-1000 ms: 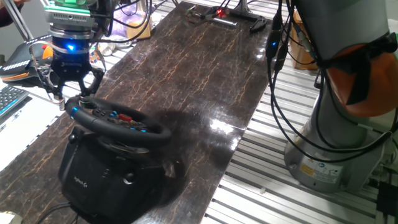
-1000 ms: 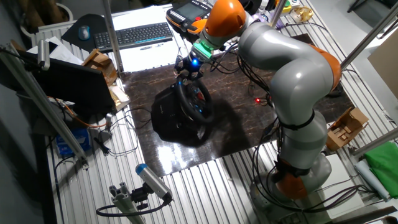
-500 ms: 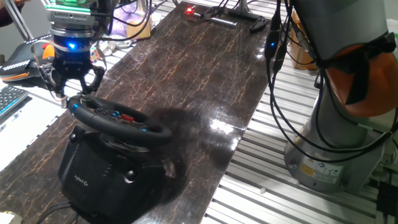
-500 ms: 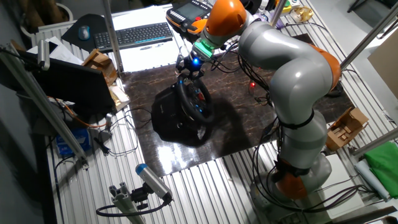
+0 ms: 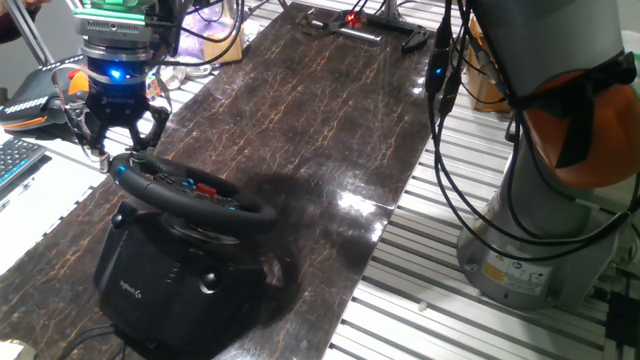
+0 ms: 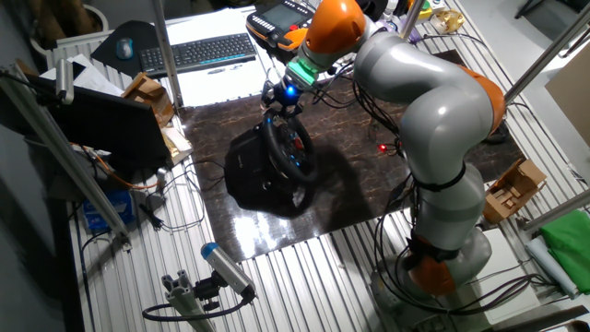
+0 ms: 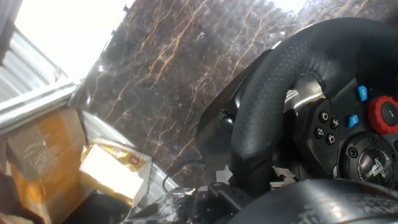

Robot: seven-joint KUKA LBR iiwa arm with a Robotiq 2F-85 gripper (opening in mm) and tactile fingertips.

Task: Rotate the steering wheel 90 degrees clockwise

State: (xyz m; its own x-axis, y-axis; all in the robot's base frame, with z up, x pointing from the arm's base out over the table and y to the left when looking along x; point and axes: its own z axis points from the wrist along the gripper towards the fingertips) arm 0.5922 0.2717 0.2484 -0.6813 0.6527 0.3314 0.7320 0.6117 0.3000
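jaws: we see our gripper [image 5: 117, 150] partly closed, gripping the black round steering wheel [image 5: 190, 192] rim's far edge | room: dark marble surface [image 5: 330, 110] beyond lies bare

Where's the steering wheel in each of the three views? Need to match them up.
One fixed view: steering wheel lower left, tilted on its black base, pincer above its far rim.
The other fixed view: wheel centre, seen nearly edge-on, just below the pincer.
Hand view: wheel fills the right half, close up.
Shared landmark: the dark marble tabletop under it.
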